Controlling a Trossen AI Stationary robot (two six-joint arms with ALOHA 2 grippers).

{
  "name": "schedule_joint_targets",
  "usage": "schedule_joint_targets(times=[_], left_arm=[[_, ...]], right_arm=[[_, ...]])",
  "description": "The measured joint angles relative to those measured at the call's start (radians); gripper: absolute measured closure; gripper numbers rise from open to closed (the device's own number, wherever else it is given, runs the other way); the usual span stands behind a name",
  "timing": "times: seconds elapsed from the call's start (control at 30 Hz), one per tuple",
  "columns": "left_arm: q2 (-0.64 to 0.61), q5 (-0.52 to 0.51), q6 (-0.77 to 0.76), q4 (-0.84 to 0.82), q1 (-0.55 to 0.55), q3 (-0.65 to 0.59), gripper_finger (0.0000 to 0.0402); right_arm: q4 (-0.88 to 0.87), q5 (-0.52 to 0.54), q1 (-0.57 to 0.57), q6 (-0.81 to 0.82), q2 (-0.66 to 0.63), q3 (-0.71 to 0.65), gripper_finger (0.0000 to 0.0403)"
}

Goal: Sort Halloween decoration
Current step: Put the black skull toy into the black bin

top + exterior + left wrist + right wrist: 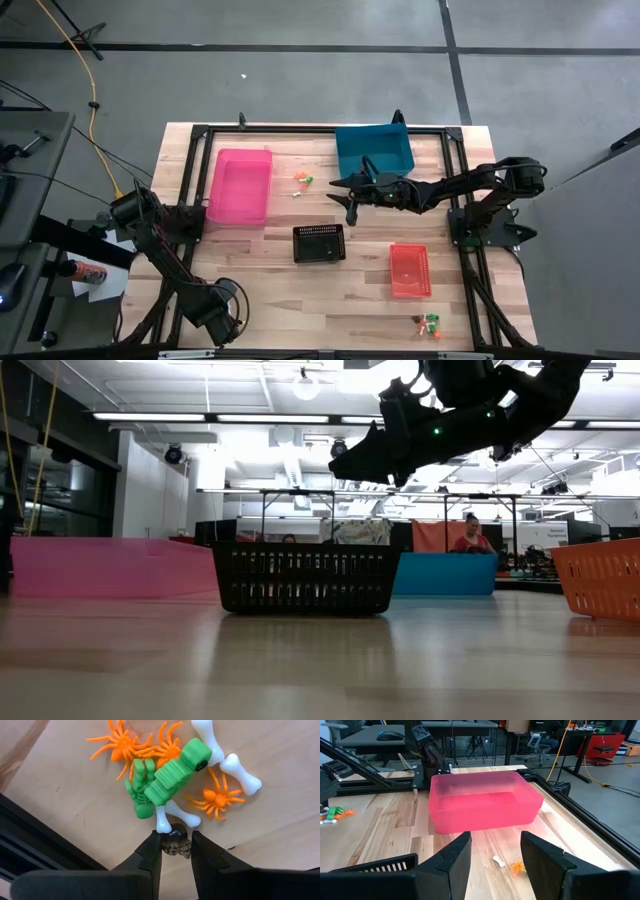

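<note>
Over the middle of the bench [260, 300] my right gripper [345, 195] hangs partly open and empty, between the blue bin [373, 148] and black basket [319, 243], aimed at the pink bin [485, 802]. A few trinkets [302, 182] lie near there. Left gripper [176, 845] sits down by the near edge, clenched on a small dark speckled bit [176, 844], just below a pile of orange spiders [120, 742], green skeleton pieces [170, 775] and white bones [225, 755].
</note>
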Motion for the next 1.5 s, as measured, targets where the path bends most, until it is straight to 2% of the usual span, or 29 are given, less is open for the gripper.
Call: schedule_joint_targets(times=[0.33,0.6,0.7,0.8,0.9,1.1,1.17,1.37,1.5], left_arm=[[-0.048,0.013,0.019,-0.011,0.003,-0.002,0.0336],[-0.148,-0.039,0.008,-0.091,0.004,-0.002,0.0337],[-0.208,-0.103,0.001,-0.119,0.006,-0.002,0.0337],[-0.280,-0.225,0.019,-0.126,0.014,-0.002,0.0337],[-0.349,-0.412,0.079,-0.129,0.028,-0.002,0.0337],[-0.420,-0.918,0.402,-0.128,0.080,-0.001,0.0337],[-0.420,-1.039,0.519,-0.128,0.119,-0.001,0.0337],[-0.390,-1.223,0.828,-0.076,0.278,-0.001,0.0337],[-0.372,-1.236,1.079,0.091,0.395,-0.022,0.0337]], right_arm=[[-0.002,0.000,0.000,0.000,0.000,0.000,0.0236],[-0.005,0.000,0.000,0.000,0.000,0.000,0.0236],[-0.005,0.001,0.000,0.000,0.000,0.000,0.0236],[-0.004,0.000,0.000,0.000,0.000,0.000,0.0236],[-0.005,0.000,0.000,0.000,0.000,0.000,0.0236],[-0.007,0.000,0.001,0.001,0.000,0.000,0.0236],[-0.015,0.000,0.003,0.011,0.000,0.000,0.0236],[-0.051,-0.005,0.003,0.042,0.000,0.000,0.0236],[-0.067,-0.046,0.003,0.053,0.000,0.000,0.0236]])
